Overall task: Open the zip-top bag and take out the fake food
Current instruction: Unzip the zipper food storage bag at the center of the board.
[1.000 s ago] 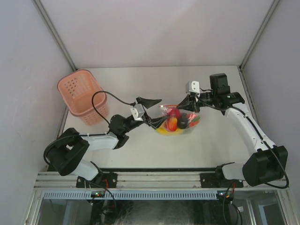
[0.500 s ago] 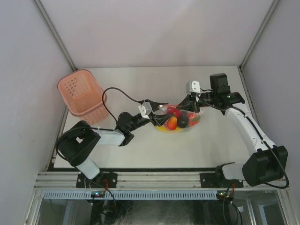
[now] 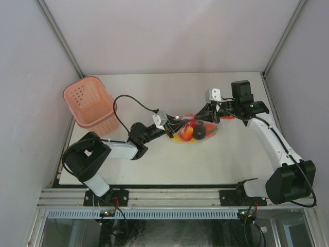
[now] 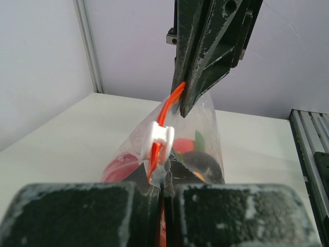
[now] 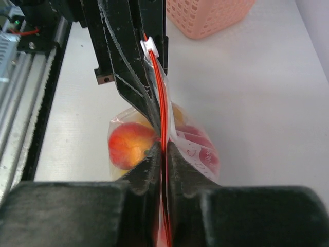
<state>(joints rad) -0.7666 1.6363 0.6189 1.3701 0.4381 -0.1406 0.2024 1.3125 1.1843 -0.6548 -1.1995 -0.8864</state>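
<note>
The clear zip-top bag [image 3: 194, 131] is held up over the table's middle, its red-orange zipper strip [image 5: 162, 98] stretched between both grippers. My left gripper [image 3: 172, 127] is shut on the bag's left end, just below the white slider [image 4: 159, 141]. My right gripper [image 3: 204, 116] pinches the strip partway along, with its jaws nipped onto the red strip in the right wrist view. The fake food [image 3: 188, 133] hangs inside: an orange-red round piece [image 5: 128, 144], a red piece [image 4: 121, 167] and a dark piece [image 3: 199, 132].
A pink perforated basket [image 3: 91, 105] stands at the table's back left, and it also shows at the top of the right wrist view [image 5: 205, 15]. Grey walls close in the table on three sides. A metal rail [image 3: 169, 198] runs along the near edge.
My left gripper has moved right to the bag and shut on its left end. The right gripper has stayed on the strip. The bag now hangs stretched between the two.
</note>
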